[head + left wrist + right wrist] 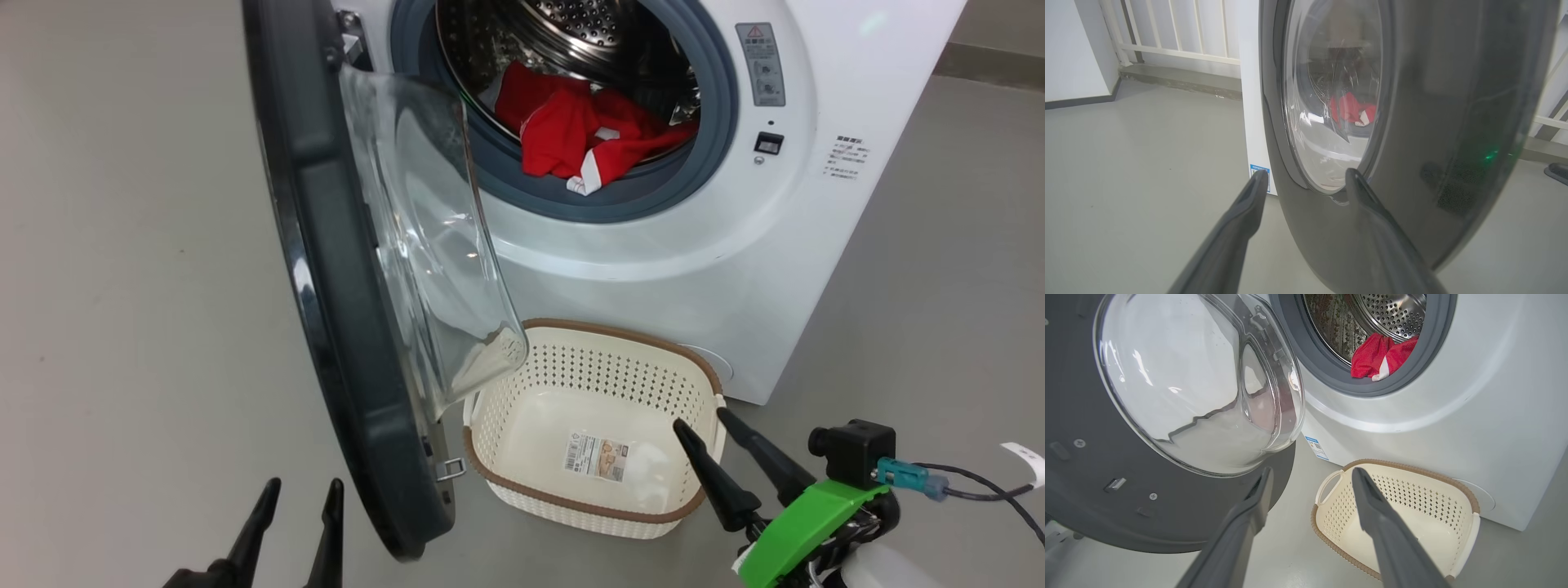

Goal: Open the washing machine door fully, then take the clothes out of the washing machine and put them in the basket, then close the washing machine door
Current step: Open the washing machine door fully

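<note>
The right gripper [700, 417] had its fingers spread apart with nothing between them, at the near right corner of the basket [588, 328]. The left gripper [303, 483] was likewise spread and empty, near the outer face of the washing machine door [326, 269]. The door stood swung out at the washing machine's [857, 82] left. The basket sat on the floor [122, 245] before the machine. The clothes [580, 131] lay in the drum [571, 24], draped onto the grey gasket [718, 106].
</note>
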